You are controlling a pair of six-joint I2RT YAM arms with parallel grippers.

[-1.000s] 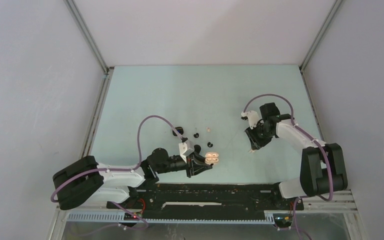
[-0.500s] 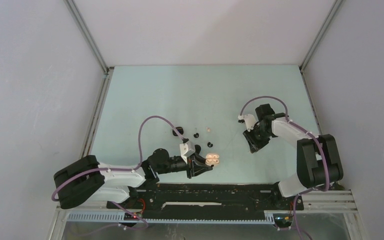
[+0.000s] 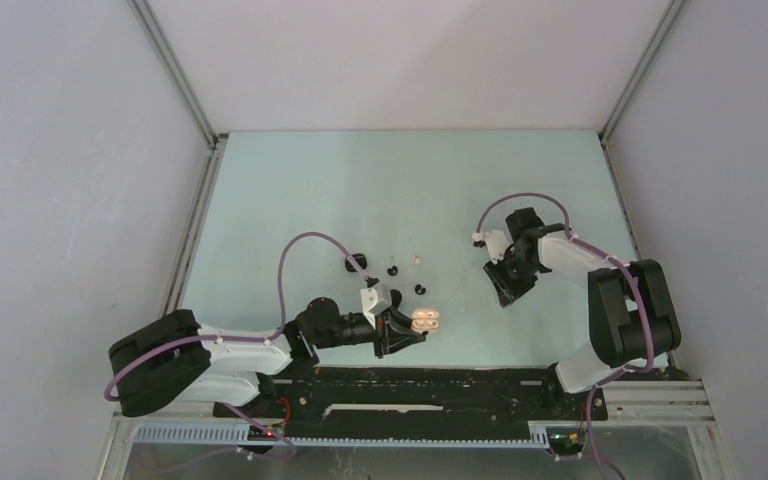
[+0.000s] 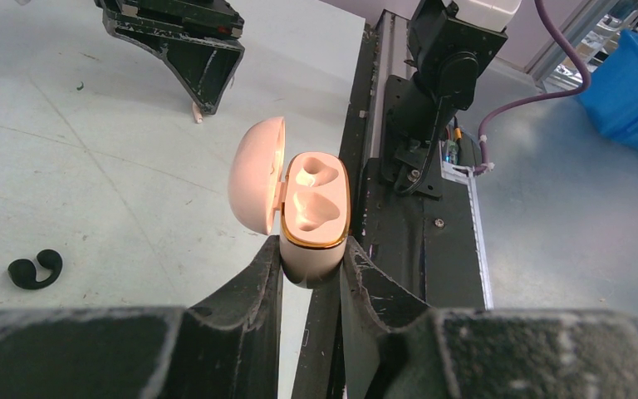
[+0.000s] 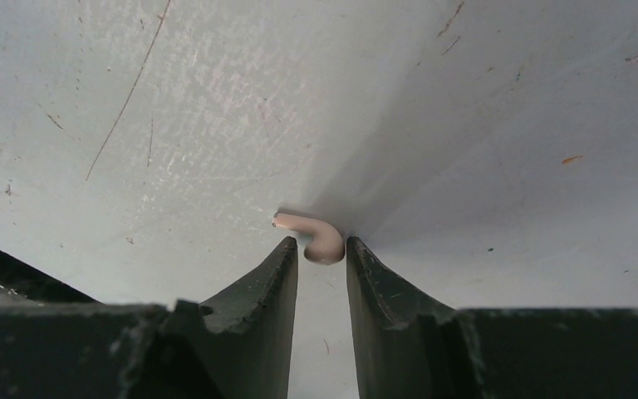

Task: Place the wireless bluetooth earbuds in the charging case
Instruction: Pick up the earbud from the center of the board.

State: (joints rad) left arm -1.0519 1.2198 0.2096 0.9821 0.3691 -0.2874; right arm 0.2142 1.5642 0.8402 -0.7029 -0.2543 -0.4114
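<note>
My left gripper (image 3: pixel 406 334) is shut on an open beige charging case (image 3: pixel 425 319), lid hinged to the left. In the left wrist view the case (image 4: pixel 316 208) stands upright between the fingertips of this gripper (image 4: pixel 311 249), both sockets empty. My right gripper (image 3: pixel 505 293) is down at the table. In the right wrist view its tips (image 5: pixel 321 243) are closed narrowly round a beige hooked earbud (image 5: pixel 326 244) that lies on the table. Two black earbuds (image 3: pixel 392 270) (image 3: pixel 420 289) and a small beige one (image 3: pixel 417 258) lie between the arms. One black earbud also shows in the left wrist view (image 4: pixel 35 268).
A larger black rounded case (image 3: pixel 355 262) lies left of the loose earbuds. The black base rail (image 3: pixel 440 385) runs along the near edge, right below the held case. Grey walls enclose the pale green table (image 3: pixel 410 180).
My right gripper has shifted slightly down over the beige earbud, which now hides under it in the top view. The left gripper and case have barely moved.
</note>
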